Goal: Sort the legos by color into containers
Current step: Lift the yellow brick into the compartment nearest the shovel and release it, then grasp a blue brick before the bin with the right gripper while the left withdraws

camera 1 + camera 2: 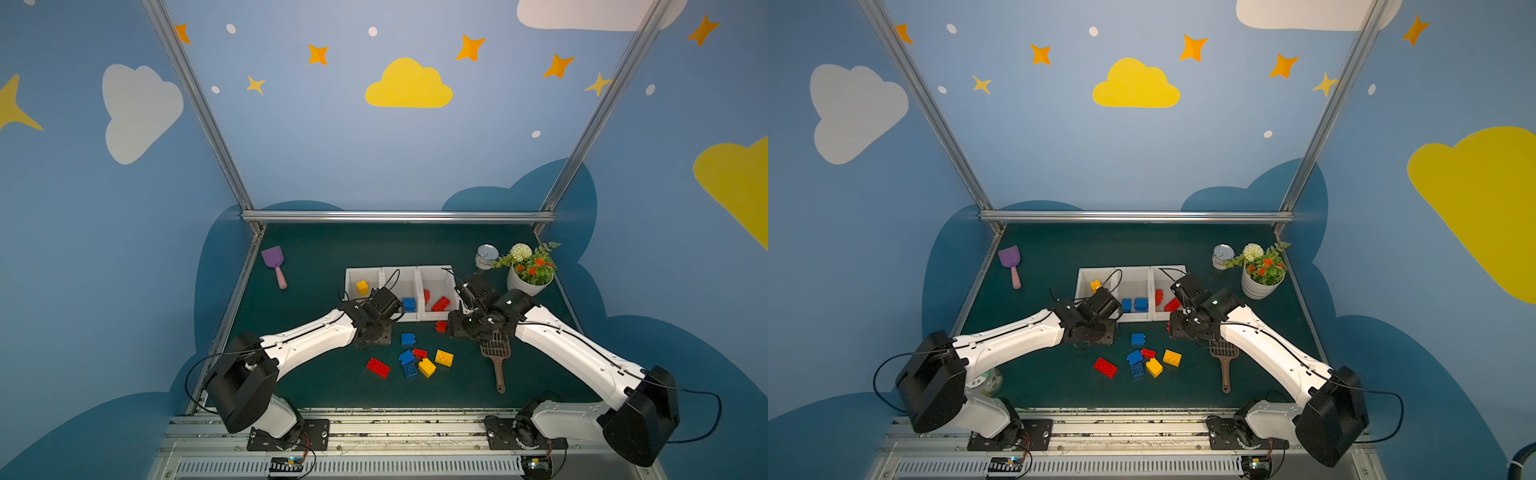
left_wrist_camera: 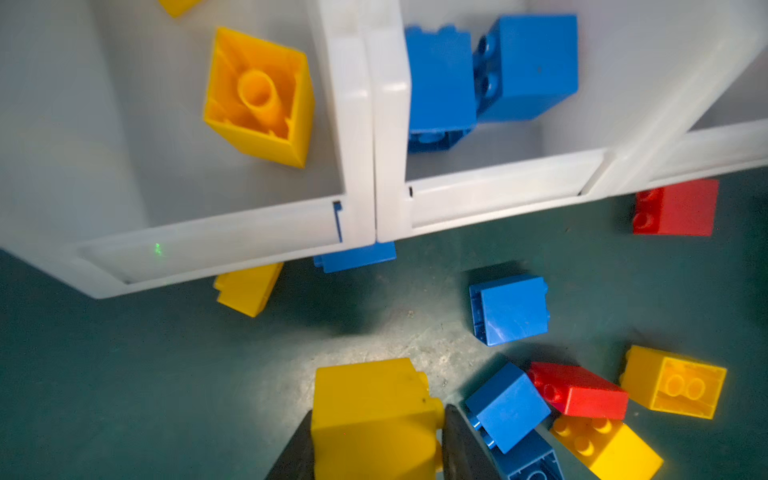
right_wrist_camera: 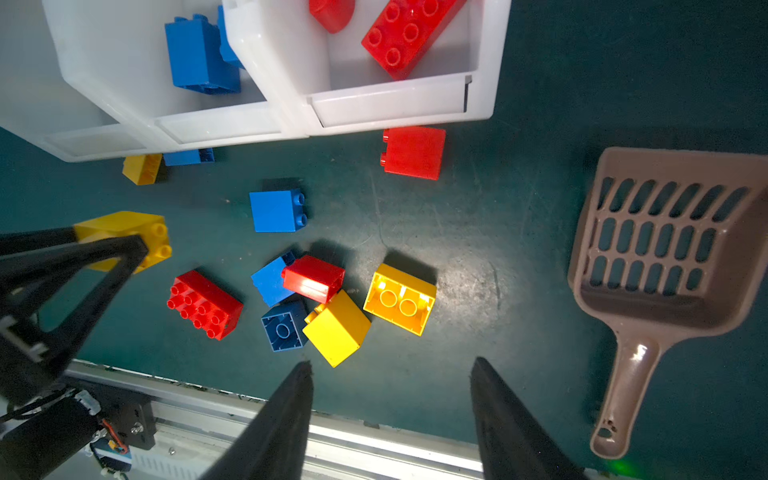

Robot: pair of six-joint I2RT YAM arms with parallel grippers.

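My left gripper (image 2: 380, 409) is shut on a yellow brick (image 2: 370, 415), held above the mat in front of the containers (image 2: 208, 245). The three white bins (image 1: 381, 270) stand in a row: yellow bricks (image 2: 259, 97) in the left one, blue (image 2: 490, 70) in the middle one, red (image 3: 409, 33) in the right one. Several loose legos lie on the mat, among them a red oblong (image 1: 378, 367), a blue square (image 1: 408, 339) and a yellow one (image 1: 444, 358). My right gripper (image 3: 392, 365) hangs open and empty above the mat in front of the right bin.
A brown slotted scoop (image 3: 656, 249) lies right of the loose bricks. At the back right stand a metal tin (image 1: 486, 255) and a flower pot (image 1: 528, 282); a purple scoop (image 1: 274, 259) lies back left. One yellow brick (image 2: 247, 289) and one blue (image 2: 357, 257) rest against the bins' front wall.
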